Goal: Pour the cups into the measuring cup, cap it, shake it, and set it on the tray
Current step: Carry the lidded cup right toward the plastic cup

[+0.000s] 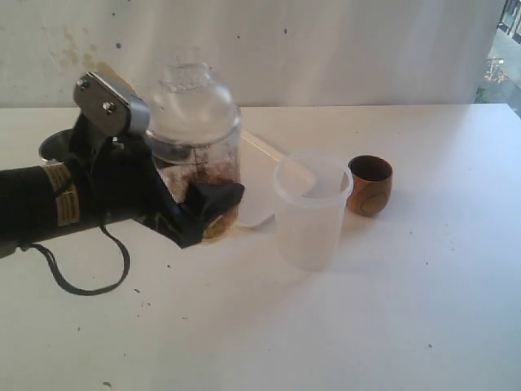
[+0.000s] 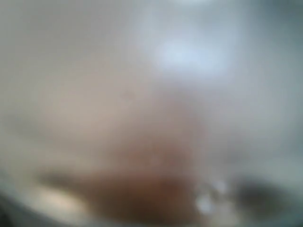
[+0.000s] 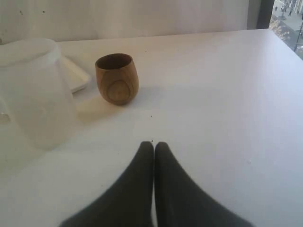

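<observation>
The clear measuring cup (image 1: 198, 148) wears its clear dome cap (image 1: 195, 98) and has brown contents low inside. My left gripper (image 1: 203, 191) is closed around it, one black finger (image 1: 216, 199) across its front. Whether its base rests on anything is hidden. The left wrist view is only a blur of the cup (image 2: 151, 142). The brown wooden cup (image 1: 370, 186) (image 3: 117, 78) stands upright on the table. A grey rim (image 1: 50, 145) behind the left arm may be the steel tumbler. The white tray (image 1: 262, 155) (image 3: 78, 75) lies behind the measuring cup. My right gripper (image 3: 154, 144) is shut and empty.
A frosted translucent plastic tub (image 1: 309, 208) (image 3: 33, 94) stands between the measuring cup and the wooden cup, in front of the tray. A black cable loop (image 1: 89, 277) hangs from the left arm over the white table (image 1: 366, 326).
</observation>
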`<state>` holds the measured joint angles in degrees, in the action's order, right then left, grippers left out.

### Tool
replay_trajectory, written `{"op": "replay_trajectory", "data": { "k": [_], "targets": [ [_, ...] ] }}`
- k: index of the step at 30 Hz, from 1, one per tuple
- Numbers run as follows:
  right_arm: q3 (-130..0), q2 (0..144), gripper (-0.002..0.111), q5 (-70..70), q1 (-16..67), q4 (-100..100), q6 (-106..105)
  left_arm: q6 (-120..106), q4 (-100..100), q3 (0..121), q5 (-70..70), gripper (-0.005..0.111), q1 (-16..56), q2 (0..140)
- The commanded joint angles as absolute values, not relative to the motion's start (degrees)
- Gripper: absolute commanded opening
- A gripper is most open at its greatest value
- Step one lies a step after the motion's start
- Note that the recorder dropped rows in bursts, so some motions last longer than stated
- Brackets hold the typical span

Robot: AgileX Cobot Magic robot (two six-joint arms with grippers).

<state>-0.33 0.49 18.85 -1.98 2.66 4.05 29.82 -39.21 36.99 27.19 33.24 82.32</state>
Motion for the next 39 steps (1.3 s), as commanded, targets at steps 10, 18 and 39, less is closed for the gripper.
{"op": "replay_trajectory", "data": {
  "k": [10, 18, 39],
  "targets": [
    [0.0, 0.1, 0.000, 18.4, -1.8, 2.8, 4.3, 31.7, -42.8, 37.8, 24.3, 0.000, 36.7, 79.0],
    [0.0, 0.1, 0.000, 18.4, -1.8, 2.8, 4.3, 32.2, -45.7, 37.0, 24.6, 0.000, 38.2, 77.3],
    [0.0, 0.1, 0.000, 18.4, -1.8, 2.8, 4.3, 20.7, -22.1, 36.6, 26.1, 0.000, 32.8, 77.7]
  ]
}}
